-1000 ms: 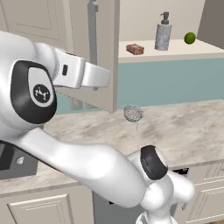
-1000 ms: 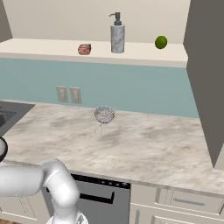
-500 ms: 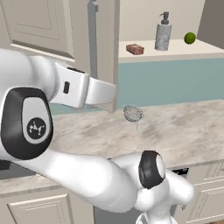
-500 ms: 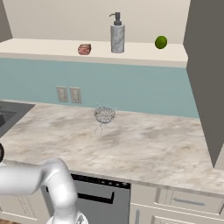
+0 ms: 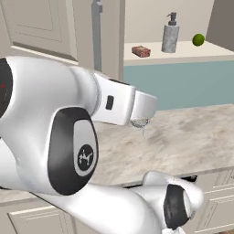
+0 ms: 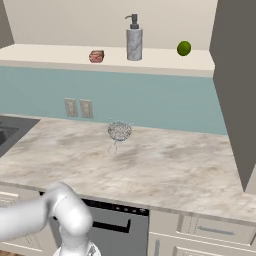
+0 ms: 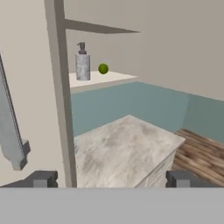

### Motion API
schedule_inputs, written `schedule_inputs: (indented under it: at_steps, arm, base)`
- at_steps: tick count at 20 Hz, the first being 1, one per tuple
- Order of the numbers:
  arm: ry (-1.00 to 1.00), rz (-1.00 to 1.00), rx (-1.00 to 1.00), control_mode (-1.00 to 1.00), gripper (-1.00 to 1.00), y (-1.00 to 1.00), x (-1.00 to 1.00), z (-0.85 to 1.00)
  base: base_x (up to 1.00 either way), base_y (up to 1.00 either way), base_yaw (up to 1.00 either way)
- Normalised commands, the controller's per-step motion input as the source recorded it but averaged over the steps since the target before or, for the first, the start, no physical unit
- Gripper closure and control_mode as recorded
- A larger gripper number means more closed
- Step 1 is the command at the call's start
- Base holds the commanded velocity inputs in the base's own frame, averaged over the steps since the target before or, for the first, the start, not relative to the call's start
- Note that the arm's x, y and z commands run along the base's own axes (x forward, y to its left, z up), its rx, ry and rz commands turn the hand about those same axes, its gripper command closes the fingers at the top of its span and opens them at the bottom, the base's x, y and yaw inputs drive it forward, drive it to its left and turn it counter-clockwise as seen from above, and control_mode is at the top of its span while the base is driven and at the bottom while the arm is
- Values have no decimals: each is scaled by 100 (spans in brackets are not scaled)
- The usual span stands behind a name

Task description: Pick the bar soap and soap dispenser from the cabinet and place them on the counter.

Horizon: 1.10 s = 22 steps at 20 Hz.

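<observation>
The cabinet [image 6: 60, 56] shelf holds bar soap [image 6: 96, 56], soap dispenser [image 6: 134, 42], lime [image 6: 184, 48].

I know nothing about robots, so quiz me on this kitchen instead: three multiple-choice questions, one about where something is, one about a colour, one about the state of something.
1. Where is the soap dispenser?
A. In the sink
B. On the cabinet shelf, between the bar soap and the lime
C. On the counter beside the wire-mesh ball

2. What colour is the wall between shelf and counter?
A. Teal
B. Red
C. Black

3. How does the gripper stand?
A. Shut on the bar soap
B. Shut on the lime
C. Open, holding nothing

Answers:
1. B, since the right base view shows it upright on the shelf with the soap on one side and the lime on the other.
2. A, since a blue-green band runs under the shelf.
3. C, since the hand view shows its two dark tips far apart with nothing between them.
</observation>
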Motion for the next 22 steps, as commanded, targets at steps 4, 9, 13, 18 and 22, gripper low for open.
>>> schedule_inputs:
  at_steps: [4,9,13,18,22]
  arm:
    - [8,4,5,-100,-100,-39,-7,4]
    - [2,6,7,-100,-100,-35,-20,10]
    - [5,6,7,-100,-100,-31,-27,14]
    - [6,9,6,-100,-100,-24,-31,9]
    - [6,13,6,-100,-100,-15,-24,2]
  base:
    - [0,0,0]
    - [0,0,0]
    - [0,0,0]
    - [0,0,0]
    - [0,0,0]
